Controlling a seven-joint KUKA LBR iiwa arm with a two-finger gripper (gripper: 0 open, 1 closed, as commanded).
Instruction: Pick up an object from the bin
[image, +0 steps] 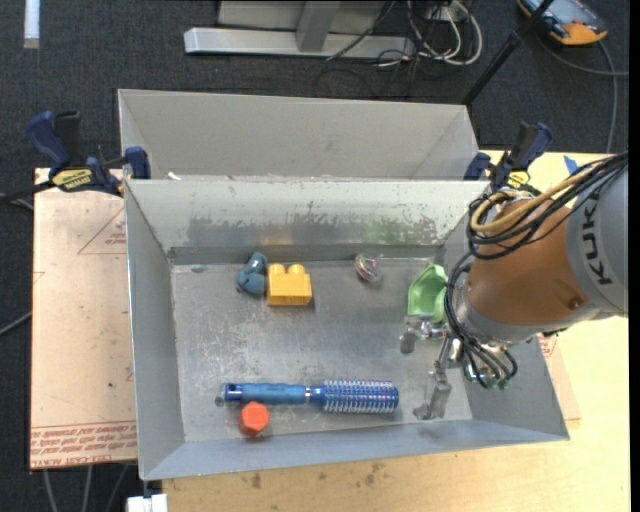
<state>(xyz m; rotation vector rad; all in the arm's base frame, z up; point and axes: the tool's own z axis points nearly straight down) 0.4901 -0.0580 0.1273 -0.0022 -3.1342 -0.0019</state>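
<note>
Green plastic piece (428, 290) lies vs the right wall of the bin (300, 330) in camera view, just above the gripper (421, 372) & partly tucked under the arm. We see the fingers (434, 398) spread apart w/ nothing btw them, low over bare floor nr the front right corner. Blue hairbrush (315, 396) lies along the front wall, bristle end nr the fingers, not touching. Orange round bit (256, 418) sits just below its handle. Yellow block (289, 285) & small blue thing (252, 273) lie side by side nr the back wall; small shiny thing (368, 268) lies further right
</note>
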